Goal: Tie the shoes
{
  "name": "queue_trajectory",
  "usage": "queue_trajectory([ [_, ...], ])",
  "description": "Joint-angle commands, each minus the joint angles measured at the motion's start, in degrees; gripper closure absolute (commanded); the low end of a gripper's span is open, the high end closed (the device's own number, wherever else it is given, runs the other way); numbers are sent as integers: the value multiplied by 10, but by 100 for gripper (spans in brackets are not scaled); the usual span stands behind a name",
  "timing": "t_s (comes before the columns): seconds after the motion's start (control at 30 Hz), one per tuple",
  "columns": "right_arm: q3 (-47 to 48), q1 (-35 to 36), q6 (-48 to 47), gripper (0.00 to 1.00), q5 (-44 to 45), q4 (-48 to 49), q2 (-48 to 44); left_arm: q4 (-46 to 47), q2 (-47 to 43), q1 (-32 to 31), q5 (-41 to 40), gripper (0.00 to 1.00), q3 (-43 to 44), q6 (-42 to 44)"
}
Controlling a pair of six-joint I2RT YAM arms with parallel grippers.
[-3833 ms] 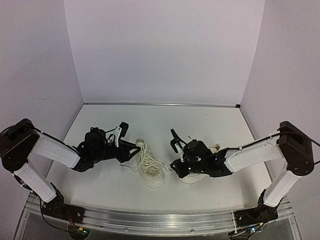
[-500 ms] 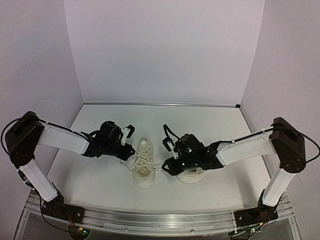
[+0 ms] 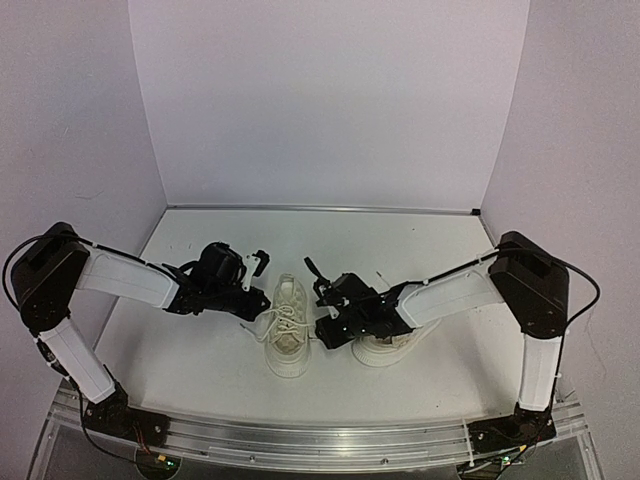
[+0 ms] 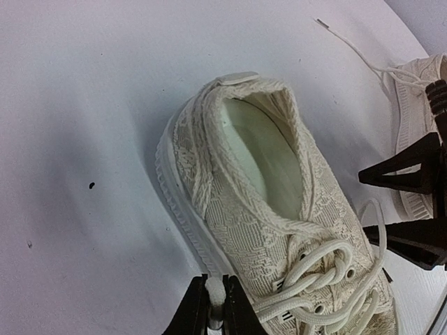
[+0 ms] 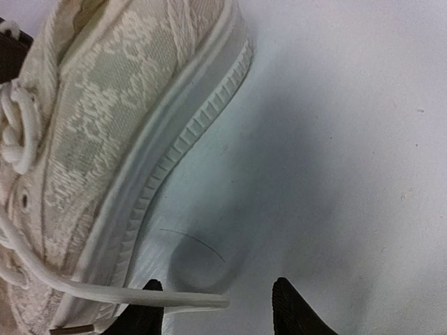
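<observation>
One shoe (image 3: pixel 286 335) sits low in the centre of the overhead view, its partner (image 3: pixel 392 345) just right of it, both on the worktop (image 3: pixel 400 250). Left hand (image 4: pixel 215 314) is clamped on a lace (image 4: pixel 216 293). Right hand (image 5: pixel 220 307) gapes, a lace end (image 5: pixel 202 301) by one finger. My call: keep the pinch taut and close square across that end. Only the wrist views show these lace contacts.
</observation>
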Motion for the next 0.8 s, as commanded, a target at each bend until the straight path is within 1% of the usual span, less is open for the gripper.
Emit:
queue_trajectory([
  [0.0,17,6,-12,49,75,-65,-4,-2,6,6,-6,91,24,6],
  [0.13,17,6,-30,47,160,-117,-30,-2,10,8,-6,91,23,6],
  [0.2,16,6,-38,46,188,-133,-48,-4,11,10,-6,91,24,6],
  [0.33,11,6,-54,45,204,-155,-80,-7,9,12,-8,91,25,6],
  [0.4,5,6,-67,45,173,-158,-97,-8,6,12,-7,91,24,8],
  [0.5,-7,6,-96,45,87,-142,-123,-10,-1,13,-7,90,22,9],
  [0.57,-15,6,-115,43,13,-124,-141,-11,-8,13,-6,88,19,11],
  [0.67,-14,6,-127,41,-68,-103,-165,-14,-24,13,-8,84,17,15],
  [0.77,-3,6,-131,41,-89,-93,-174,-24,-41,15,-13,78,18,18],
])
